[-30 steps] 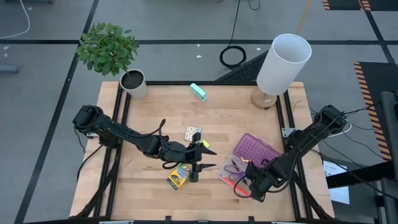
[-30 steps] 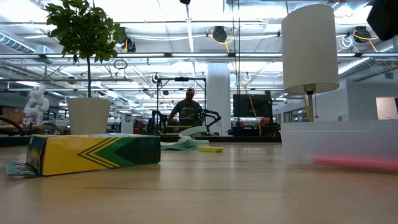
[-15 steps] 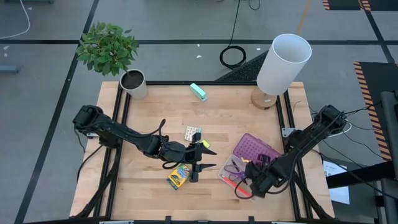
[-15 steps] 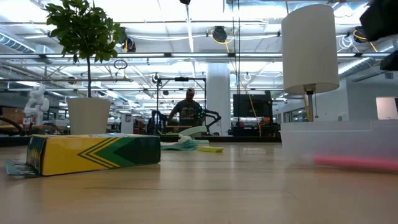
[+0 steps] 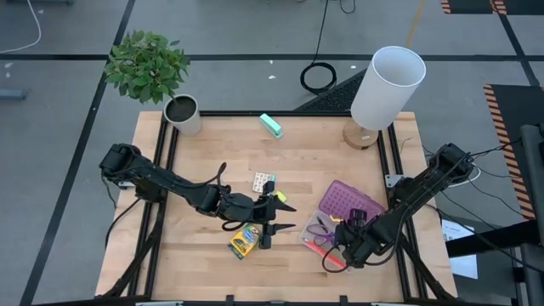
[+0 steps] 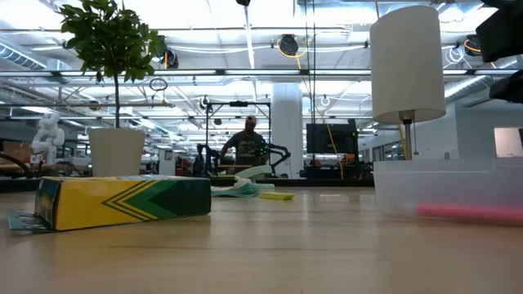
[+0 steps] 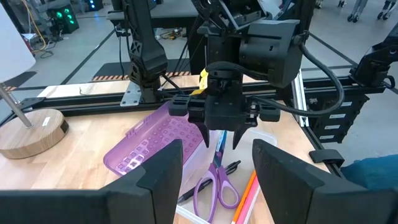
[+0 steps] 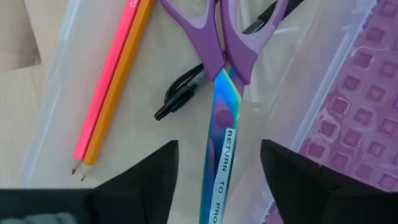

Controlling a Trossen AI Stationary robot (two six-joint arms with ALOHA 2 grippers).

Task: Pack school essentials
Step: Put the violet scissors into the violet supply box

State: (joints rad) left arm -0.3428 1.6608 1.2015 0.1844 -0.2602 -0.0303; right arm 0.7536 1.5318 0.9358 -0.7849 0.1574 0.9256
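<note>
Over the last second the right gripper [image 5: 340,247] had shifted a little toward the table's far side, above the clear case, while the left arm had not moved. From the left wrist camera, that right gripper [image 7: 220,138] hung just above the case, its fingers spread a little way and empty.

Inside the clear case [image 8: 56,106] lay the purple-handled scissors [image 8: 219,93], shut, with shiny rainbow blades. A black pen [image 8: 186,92] lay under them, crossing at the pivot. Beside the scissors, the pink pencil [image 8: 106,81] and the orange pencil [image 8: 118,93] lay side by side and touching, tips pointing the same way. The case's purple lid [image 5: 350,202] stood folded open on the far side.

The left gripper [image 5: 270,226] hung high near the table's middle, fingers open wide with nothing between them. The green-yellow crayon box [image 5: 243,242] lay on the wood just beside it, toward the near edge. The small multicoloured card [image 5: 263,181] lay flat a little farther back, and a tiny yellow piece [image 5: 280,196] sat by the left wrist. The teal block [image 5: 271,126] lay well apart near the far edge, between the potted plant [image 5: 148,64] and the white lamp [image 5: 388,85].

A person [image 6: 248,145] stood far off in the room.
</note>
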